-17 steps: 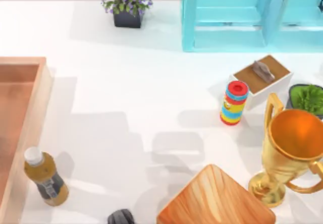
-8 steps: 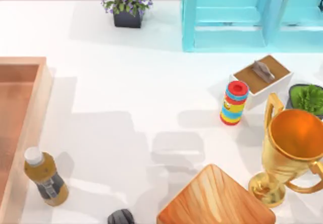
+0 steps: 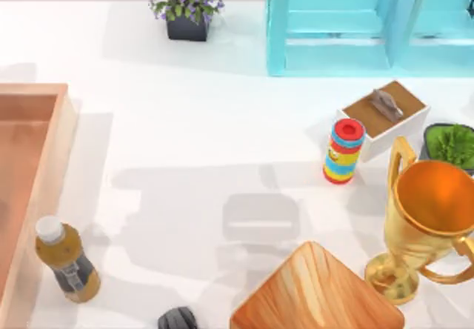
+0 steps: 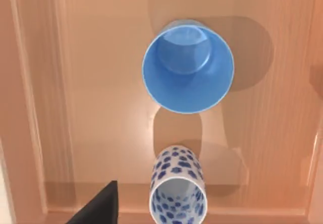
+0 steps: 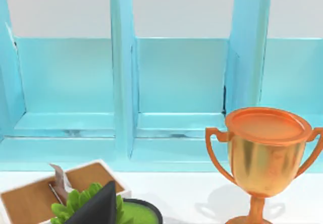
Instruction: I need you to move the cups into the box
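Observation:
The left wrist view looks straight down into the box (image 4: pixel 30 108), with its orange-tan walls and reddish-brown floor. Both cups stand upright on that floor. The plain blue cup (image 4: pixel 187 67) is the wider one, and the white cup with blue flowers (image 4: pixel 177 196) stands close to a wall. Above them hangs my left gripper, with one dark fingertip (image 4: pixel 100 208) showing beside the flowered cup and touching nothing. In the top view the box (image 3: pixel 52 158) lies at the table's left edge. My right gripper's dark fingertip (image 5: pixel 98 206) points toward the cabinet, holding nothing.
A brown bottle (image 3: pixel 65 261) stands just right of the box. A wooden board (image 3: pixel 315 292), a gold trophy (image 3: pixel 429 218), a striped toy stack (image 3: pixel 344 151), a white box (image 3: pixel 384 115), a green plant (image 3: pixel 450 145), a turquoise cabinet (image 3: pixel 355 21) and a flower pot (image 3: pixel 187 10) surround the middle.
The arm shadows on the table between the box and the board have shifted and widened. No object has moved.

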Robot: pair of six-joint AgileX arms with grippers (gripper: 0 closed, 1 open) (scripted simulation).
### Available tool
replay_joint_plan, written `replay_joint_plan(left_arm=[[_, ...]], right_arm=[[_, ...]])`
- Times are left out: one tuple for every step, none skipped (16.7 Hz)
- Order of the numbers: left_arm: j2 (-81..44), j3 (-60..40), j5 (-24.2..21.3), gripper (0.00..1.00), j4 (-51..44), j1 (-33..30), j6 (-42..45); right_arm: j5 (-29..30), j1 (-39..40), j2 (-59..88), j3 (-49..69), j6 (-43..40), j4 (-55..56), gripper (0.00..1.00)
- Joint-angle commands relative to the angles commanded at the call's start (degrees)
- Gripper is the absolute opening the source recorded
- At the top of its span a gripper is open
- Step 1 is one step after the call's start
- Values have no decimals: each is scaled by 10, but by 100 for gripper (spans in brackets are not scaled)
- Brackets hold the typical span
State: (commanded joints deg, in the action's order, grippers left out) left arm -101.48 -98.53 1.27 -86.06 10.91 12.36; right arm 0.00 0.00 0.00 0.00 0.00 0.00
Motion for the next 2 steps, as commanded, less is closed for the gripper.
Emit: replay_joint_plan(left_arm=[[1, -9, 0, 100, -9, 0, 0], [1, -13, 0, 100, -13, 0, 0]], right_arm=[[0, 0, 0, 0, 0, 0, 100], [0, 0, 0, 0, 0, 0, 100]])
